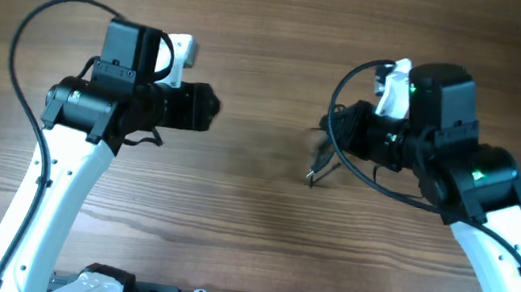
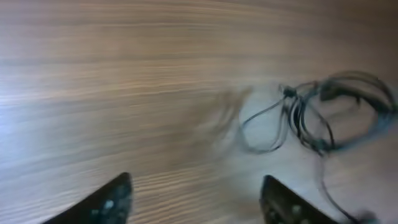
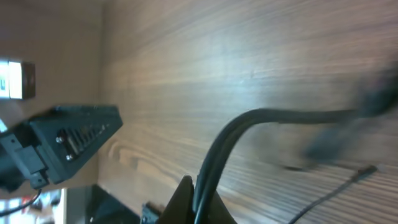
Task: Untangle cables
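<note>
**Right gripper (image 3: 200, 200) clamps one cable (image 3: 273, 114); left gripper (image 2: 196, 183) gapes**

Nearest the robot, at the 6 o'clock edge of the overhead view, two white arms lean out over the wooden table (image 1: 276, 27). The left arm (image 1: 66, 171) reaches toward 12 o'clock with its wrist turned to 3 o'clock. The right arm (image 1: 499, 253) mirrors it, wrist turned to 9 o'clock.

The left gripper is wide open. Its two dark fingers (image 2: 112, 202) sit far apart at the bottom of its own camera view, with only wood grain between them. Beyond them, toward 2 o'clock in that view, the cables (image 2: 311, 115) hang in the air as a loose knot of thin black loops. One strand trails off toward 5 o'clock. The picture is blurred, so the crossings cannot be sorted out.

The right gripper has its fingers pressed together on the single black cable. It climbs from the fingertips toward 12 o'clock, then bends to 3 o'clock and runs into blur. A thin strand ending in a small plug (image 3: 367, 169) hangs above the wood at 4 o'clock. Farther off, at 9 o'clock in that view, the left arm shows.

From overhead, a dark strand hangs just at 7 o'clock of the right gripper, well apart from the left one.
</note>
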Robot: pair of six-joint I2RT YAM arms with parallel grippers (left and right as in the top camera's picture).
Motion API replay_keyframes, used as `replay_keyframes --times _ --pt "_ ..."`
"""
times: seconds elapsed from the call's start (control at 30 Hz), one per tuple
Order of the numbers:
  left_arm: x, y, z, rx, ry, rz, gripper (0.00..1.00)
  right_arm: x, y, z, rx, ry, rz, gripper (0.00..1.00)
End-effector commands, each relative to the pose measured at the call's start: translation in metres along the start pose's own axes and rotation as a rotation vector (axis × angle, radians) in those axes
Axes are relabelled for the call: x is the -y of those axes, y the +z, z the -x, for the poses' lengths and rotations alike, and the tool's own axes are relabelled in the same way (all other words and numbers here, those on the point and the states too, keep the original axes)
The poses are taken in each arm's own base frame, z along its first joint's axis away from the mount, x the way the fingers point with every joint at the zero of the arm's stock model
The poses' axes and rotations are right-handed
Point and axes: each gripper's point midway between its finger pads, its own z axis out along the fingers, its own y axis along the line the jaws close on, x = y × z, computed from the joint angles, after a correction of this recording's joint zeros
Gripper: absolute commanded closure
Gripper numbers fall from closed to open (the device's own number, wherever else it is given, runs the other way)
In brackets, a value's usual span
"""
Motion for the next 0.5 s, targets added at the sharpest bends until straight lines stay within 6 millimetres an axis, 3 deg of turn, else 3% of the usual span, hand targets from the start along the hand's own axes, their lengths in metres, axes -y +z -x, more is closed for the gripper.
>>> replay_keyframes --times 0.0,0.27,0.47 --pt "0.049 -0.007 -0.004 -0.021 0.156 -0.291 0.28 -0.018 -0.003 -0.008 -0.051 -0.030 0.089 0.96" --pt "0.081 0.020 -0.004 -0.066 0.247 -0.440 0.31 -0.033 -0.010 -0.012 -0.063 -0.042 0.159 0.96" --pt "0.110 0.043 -0.012 -0.113 0.305 -0.545 0.30 -0.027 -0.022 -0.003 -0.035 -0.009 0.171 0.96"
